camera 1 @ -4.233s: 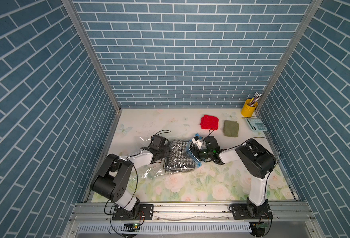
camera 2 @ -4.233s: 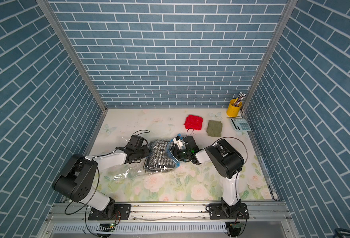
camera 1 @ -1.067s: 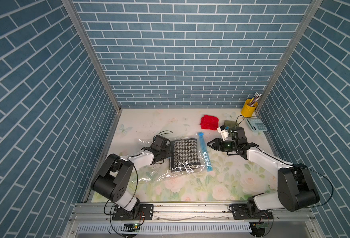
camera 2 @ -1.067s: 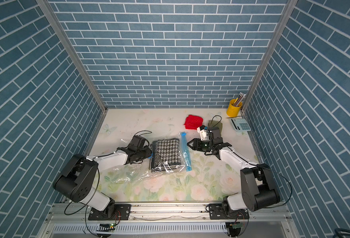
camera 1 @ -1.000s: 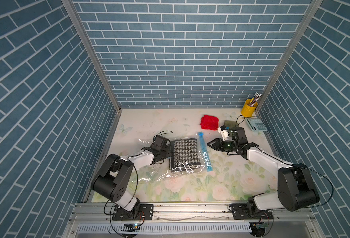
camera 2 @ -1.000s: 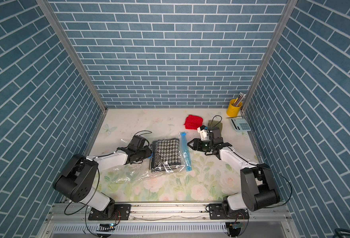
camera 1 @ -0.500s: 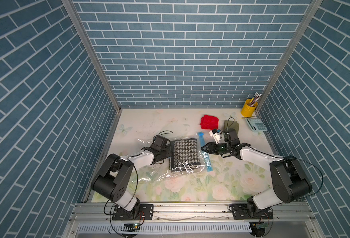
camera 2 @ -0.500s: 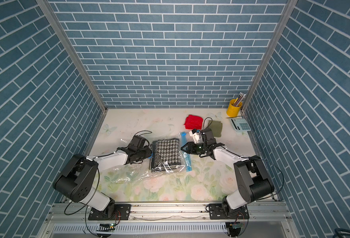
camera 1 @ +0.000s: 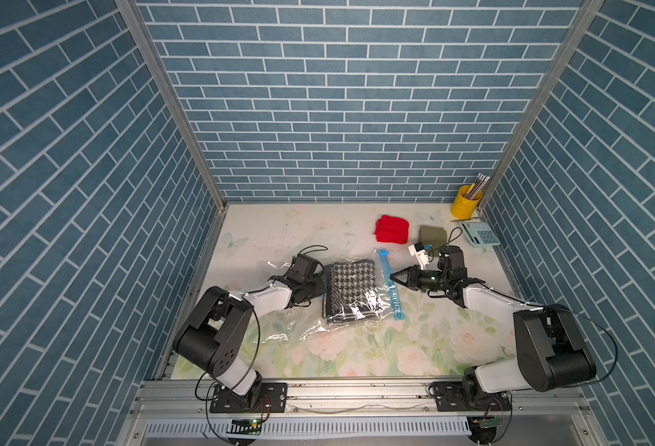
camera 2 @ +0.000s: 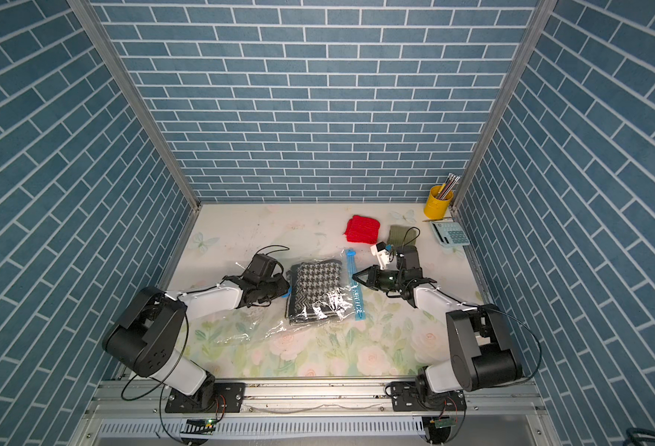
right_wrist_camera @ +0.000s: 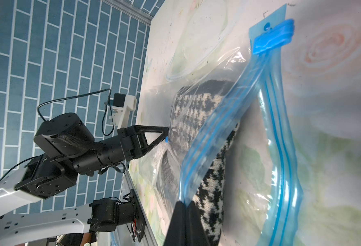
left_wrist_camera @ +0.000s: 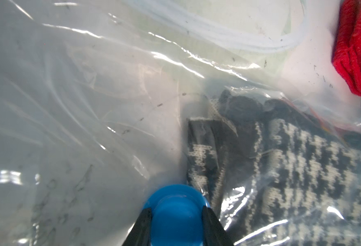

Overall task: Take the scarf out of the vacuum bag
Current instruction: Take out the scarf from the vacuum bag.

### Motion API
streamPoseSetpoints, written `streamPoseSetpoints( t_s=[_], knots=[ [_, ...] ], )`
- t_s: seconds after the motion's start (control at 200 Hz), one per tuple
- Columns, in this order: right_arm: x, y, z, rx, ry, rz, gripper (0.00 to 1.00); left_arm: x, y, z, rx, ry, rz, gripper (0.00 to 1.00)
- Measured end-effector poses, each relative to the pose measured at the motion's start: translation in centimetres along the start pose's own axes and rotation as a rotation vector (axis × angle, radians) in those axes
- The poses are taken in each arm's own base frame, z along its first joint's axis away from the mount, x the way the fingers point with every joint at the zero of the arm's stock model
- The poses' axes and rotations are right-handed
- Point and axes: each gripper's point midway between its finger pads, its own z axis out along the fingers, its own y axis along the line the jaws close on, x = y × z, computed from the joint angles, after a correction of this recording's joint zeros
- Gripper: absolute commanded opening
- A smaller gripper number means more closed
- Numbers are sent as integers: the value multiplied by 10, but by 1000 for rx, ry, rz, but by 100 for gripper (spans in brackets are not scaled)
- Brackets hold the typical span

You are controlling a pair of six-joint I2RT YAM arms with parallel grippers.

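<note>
Floral tabletop (camera 1: pixel 318 231), blue-brick enclosure (camera 1: pixel 337 116). Houndstooth scarf (camera 1: pixel 351 289): frame centre, lying inside vacuum bag (camera 1: pixel 279 332). Left gripper (left_wrist_camera: pixel 176 213): clamped on blue valve cap (left_wrist_camera: pixel 176 200). Right gripper (right_wrist_camera: pixel 184 205): already at the bag earlier, now higher, pinched shut on zip strip (right_wrist_camera: pixel 213 127), upper lip; mouth judged ready to be lifted.

Booth enclosed by blue brick-patterned walls (camera 1: pixel 337 96).
A floral-printed tabletop (camera 1: pixel 414 347) is bounded in front by an aluminium rail (camera 1: pixel 356 390).
</note>
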Motion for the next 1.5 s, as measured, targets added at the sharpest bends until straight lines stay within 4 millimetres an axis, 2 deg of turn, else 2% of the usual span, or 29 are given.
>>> streamPoseSetpoints(
  t_s=[0.02, 0.045, 0.08, 0.115, 0.17, 0.24, 0.29, 0.33, 0.385, 0.435, 0.585, 0.82, 0.925, 1.155, 1.225, 1.42, 1.5],
  knots=[
    [0, 0, 0, -3, 0, -1, 0, 0, 0, 0, 0, 0, 0, 22],
    [0, 1, 0, -6, 0, -2, 7, 0, 0, 0, 1, 0, 0, 22],
    [0, 1, 0, -6, 1, 1, 25, 0, 0, 0, 0, 0, 0, 22],
    [1, 0, 0, -4, 1, 6, 37, -1, -1, 1, 0, 0, 0, 22],
    [0, -3, -2, 14, -7, 6, 45, -1, -1, 1, 1, 0, 0, 22],
    [-4, -8, -6, 49, -28, -6, 44, -1, -1, 1, 0, 0, 0, 22],
    [-6, -12, -11, 85, -48, -5, 39, -1, -1, 1, 0, 0, 0, 22],
    [-10, -17, -15, 117, -70, -12, 31, -1, -1, 1, 0, 0, 1, 22],
    [-16, -23, -23, 164, -106, -18, 12, -1, -1, 1, 0, 0, 1, 22],
    [-20, -28, -29, 206, -133, -31, 0, -1, -1, 1, 0, 0, 1, 22],
    [-22, -49, -34, 301, -151, -17, 0, -1, -1, 1, 0, 0, 1, 22],
    [-6, -73, -19, 332, -78, 29, 0, -1, -1, 1, 0, 0, 1, 22],
    [3, -68, -8, 303, -39, 16, 0, -1, -1, 1, 0, 0, 1, 22],
    [26, -43, 24, 200, 59, -51, 0, -1, -1, 1, 0, 1, 1, 22],
    [31, -37, 32, 170, 80, -66, 7, -1, -1, 1, 0, 0, 1, 22],
    [43, -39, 44, 143, 125, -44, 40, -1, -1, 1, 0, 0, 1, 22],
    [45, -41, 47, 140, 136, -34, 47, -1, -1, 1, 0, 0, 1, 22]
  ],
)
